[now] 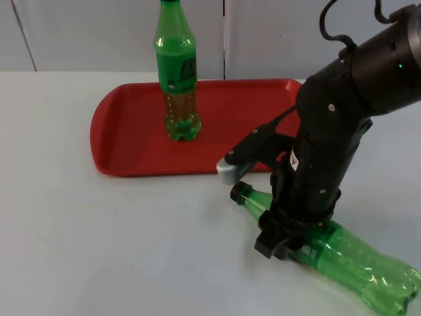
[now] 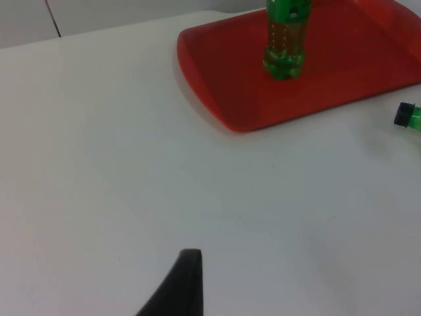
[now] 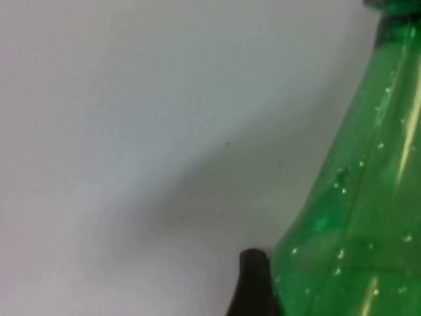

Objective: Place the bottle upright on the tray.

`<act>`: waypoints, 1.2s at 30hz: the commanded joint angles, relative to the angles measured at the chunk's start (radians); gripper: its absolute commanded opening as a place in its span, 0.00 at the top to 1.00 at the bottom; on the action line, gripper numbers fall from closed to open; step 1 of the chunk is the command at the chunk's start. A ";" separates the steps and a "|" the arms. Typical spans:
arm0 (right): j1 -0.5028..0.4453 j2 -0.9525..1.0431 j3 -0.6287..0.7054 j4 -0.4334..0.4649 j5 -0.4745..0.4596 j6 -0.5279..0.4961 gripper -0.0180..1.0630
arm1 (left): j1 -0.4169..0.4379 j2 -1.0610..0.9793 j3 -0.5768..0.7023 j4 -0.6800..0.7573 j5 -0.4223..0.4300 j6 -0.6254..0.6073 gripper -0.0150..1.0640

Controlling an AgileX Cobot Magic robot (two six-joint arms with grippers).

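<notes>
Lying on its side on the table (image 1: 99, 250) near the tray (image 1: 131, 141): green bottle (image 1: 355, 260) (empty-looking, so probably light, smooth, slippery); best taken at the shoulder. Right gripper (image 1: 283, 240) straddling it there, finger spread unclear. Second bottle (image 1: 177, 72) upright on tray. Left gripper (image 2: 181, 289) waiting, spread unclear.

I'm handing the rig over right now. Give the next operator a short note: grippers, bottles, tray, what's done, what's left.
Right gripper: down at the lying bottle, around its shoulder just behind the neck; whether it has clamped cannot be told.
Left gripper: waiting above bare table, holding nothing.
Red tray: at the back of the table. One upright bottle already stands on it.
Lying bottle: on its side on the table in front of the tray, black cap pointing toward the tray.
Left: confirm the grip, lift, turn upright, set it on the tray.
</notes>
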 commanded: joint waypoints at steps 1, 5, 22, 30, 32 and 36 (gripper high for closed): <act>0.005 -0.002 0.004 -0.008 0.026 0.001 0.98 | -0.005 -0.004 0.005 0.003 -0.005 -0.004 0.01; 0.005 -0.061 0.004 -0.008 0.023 0.001 0.98 | -0.005 -0.004 0.005 0.003 -0.005 -0.004 0.01; 0.003 -0.425 0.004 -0.041 -0.405 0.001 0.98 | -0.005 -0.004 0.005 0.003 -0.005 -0.004 0.01; -0.056 -0.441 0.004 -0.031 -0.686 0.073 0.98 | -0.005 -0.004 0.005 0.003 -0.005 -0.004 0.01; -0.092 -0.441 0.004 -0.031 -0.769 0.098 0.98 | -0.005 -0.004 0.005 0.003 -0.005 -0.004 0.01; -0.147 -0.431 0.004 -0.031 -0.877 0.108 0.98 | -0.005 -0.004 0.005 0.003 -0.005 -0.004 0.01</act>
